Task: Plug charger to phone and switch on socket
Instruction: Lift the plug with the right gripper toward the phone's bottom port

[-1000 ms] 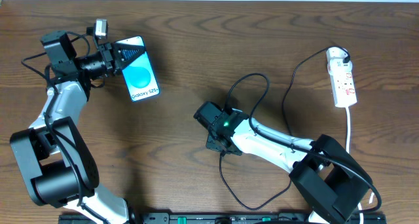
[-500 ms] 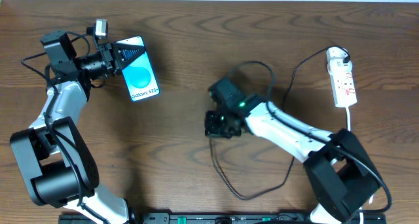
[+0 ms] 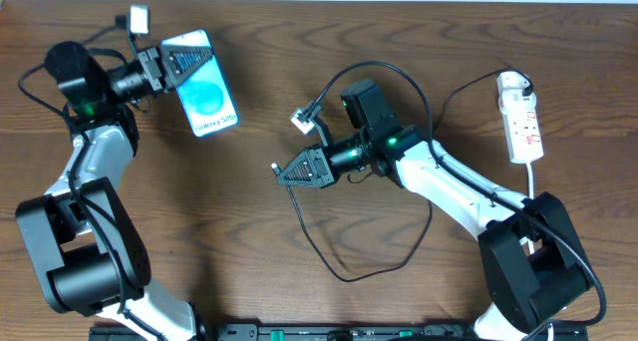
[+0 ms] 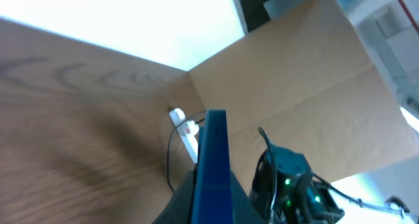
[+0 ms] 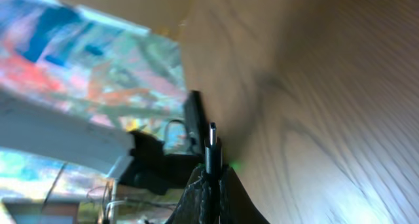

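My left gripper [image 3: 189, 64] is shut on the top end of the phone [image 3: 209, 107], whose blue screen shows at the table's far left. In the left wrist view the phone [image 4: 215, 139] stands edge-on between the fingers of that gripper [image 4: 213, 179]. My right gripper [image 3: 282, 172] is at mid-table, pointing left towards the phone and shut on the charger [image 3: 324, 246] near its plug end. In the right wrist view the plug tip [image 5: 211, 135] sticks out past the closed gripper [image 5: 211, 170], aimed at the distant phone [image 5: 193, 122]. The socket [image 3: 523, 122] lies at the far right.
The black cable loops over the table in front of and behind the right arm. A white cord [image 3: 533, 196] runs from the socket towards the front edge. The socket also shows small in the left wrist view [image 4: 183, 129], with the right arm [image 4: 288, 185] beside it.
My right gripper has swung up and turned to point left with the charger plug in it, the cable trailing. My left gripper has tilted the phone and shifted it slightly up and left.
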Motion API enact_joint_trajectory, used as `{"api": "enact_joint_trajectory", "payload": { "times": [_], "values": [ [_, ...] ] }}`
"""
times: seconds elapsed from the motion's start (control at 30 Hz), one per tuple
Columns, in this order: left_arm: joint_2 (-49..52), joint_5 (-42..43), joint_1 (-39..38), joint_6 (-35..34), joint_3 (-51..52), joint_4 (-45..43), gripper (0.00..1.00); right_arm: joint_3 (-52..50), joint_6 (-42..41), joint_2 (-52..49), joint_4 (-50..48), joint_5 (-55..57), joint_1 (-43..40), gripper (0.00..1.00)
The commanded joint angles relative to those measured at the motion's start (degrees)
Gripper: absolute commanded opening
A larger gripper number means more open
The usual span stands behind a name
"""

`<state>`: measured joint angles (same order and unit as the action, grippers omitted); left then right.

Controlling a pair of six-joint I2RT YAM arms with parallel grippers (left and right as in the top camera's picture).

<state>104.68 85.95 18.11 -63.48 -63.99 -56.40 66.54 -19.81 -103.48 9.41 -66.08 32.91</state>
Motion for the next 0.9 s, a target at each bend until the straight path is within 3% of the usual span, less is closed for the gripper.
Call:
{"api": "enact_joint_trajectory", "payload": {
  "times": [0.0, 0.1, 0.23, 0.67, 0.87],
  "values": [
    [-1.07, -2.6, 0.24, -19.91, -0.63, -9.97, 0.07, 0.68, 1.42, 1.2, -2.71, -6.73, -0.02, 0.01],
    [-1.07, -3.96, 0.24, -27.76, -0.63, -19.56, 0.08, 0.68, 1.42, 1.2, -5.86, -6.71, -0.02, 0.01],
    [-1.07, -5.03, 0.24, -32.57, -0.63, -22.8, 0.07, 0.68, -0.35, 1.2, -11.37, -6.69, -0.02, 0.01],
    [-1.09, -10.47, -1.36, -34.36, -0.63, -23.8, 0.07, 0.68, -24.9, 1.2, -31.19, 1.27, -0.02, 0.01],
    [-1.07, -10.82, -2.14, -34.32, -0.63, -24.17, 0.07, 0.68, -25.18, 1.16, -38.21, -1.79, -0.02, 0.01]
  ]
}}
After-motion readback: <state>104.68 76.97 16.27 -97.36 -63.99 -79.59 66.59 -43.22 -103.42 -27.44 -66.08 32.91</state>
